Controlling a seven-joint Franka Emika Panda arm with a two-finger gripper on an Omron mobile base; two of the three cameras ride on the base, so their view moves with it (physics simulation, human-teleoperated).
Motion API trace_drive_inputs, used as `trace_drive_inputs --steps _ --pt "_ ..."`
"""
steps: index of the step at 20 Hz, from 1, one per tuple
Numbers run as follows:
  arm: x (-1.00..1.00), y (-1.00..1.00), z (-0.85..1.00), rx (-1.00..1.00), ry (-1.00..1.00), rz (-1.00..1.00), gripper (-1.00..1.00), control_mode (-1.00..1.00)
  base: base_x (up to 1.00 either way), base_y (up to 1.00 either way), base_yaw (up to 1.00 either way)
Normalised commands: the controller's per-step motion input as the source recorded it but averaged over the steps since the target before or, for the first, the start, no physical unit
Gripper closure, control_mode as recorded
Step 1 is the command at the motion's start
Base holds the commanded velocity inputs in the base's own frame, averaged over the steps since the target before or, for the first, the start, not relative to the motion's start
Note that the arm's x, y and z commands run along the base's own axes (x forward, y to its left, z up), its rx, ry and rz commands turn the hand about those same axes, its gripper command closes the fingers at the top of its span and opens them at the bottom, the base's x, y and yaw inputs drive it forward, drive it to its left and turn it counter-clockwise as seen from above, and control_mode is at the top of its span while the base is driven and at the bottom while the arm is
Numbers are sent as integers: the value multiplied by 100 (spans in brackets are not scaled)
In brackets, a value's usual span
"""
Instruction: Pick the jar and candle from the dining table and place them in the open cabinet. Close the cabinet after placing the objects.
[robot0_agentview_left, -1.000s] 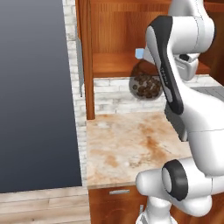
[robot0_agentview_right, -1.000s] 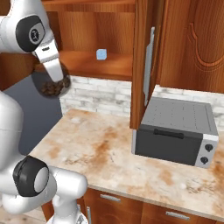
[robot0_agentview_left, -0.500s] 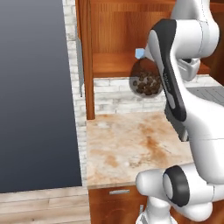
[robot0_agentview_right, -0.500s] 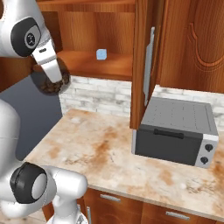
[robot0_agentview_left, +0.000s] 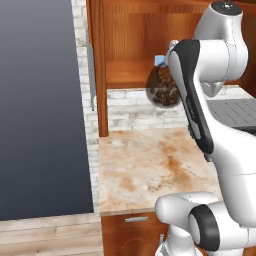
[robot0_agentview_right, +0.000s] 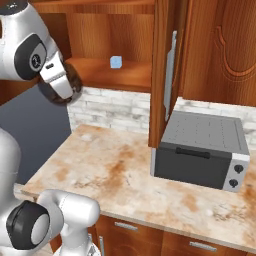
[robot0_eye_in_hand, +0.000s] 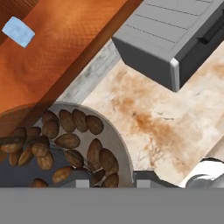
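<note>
We are carrying the jar (robot0_agentview_left: 161, 91) up to the cabinet (robot0_agentview_left: 131, 47), with our tool squeezed tight on it. Next we need to set it on the shelf (robot0_agentview_right: 112, 74), near the blue cube (robot0_agentview_right: 116, 62).

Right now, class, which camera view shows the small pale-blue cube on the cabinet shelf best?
The right base view: the pale-blue cube sits unobstructed on the cabinet shelf. The hand view shows it clearly too, but tilted near a corner. In the left base view most of it shows, right beside the arm.
</note>
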Motion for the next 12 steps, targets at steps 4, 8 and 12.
trace_drive_inputs --steps 4,8,12 --pt "25 3 11 9 -2 0 100 -100 0 0 0" --pt "29 2 15 15 0 0 100 -100 0 0 0" --pt "33 0 4 7 -3 -3 100 -100 0 0 0"
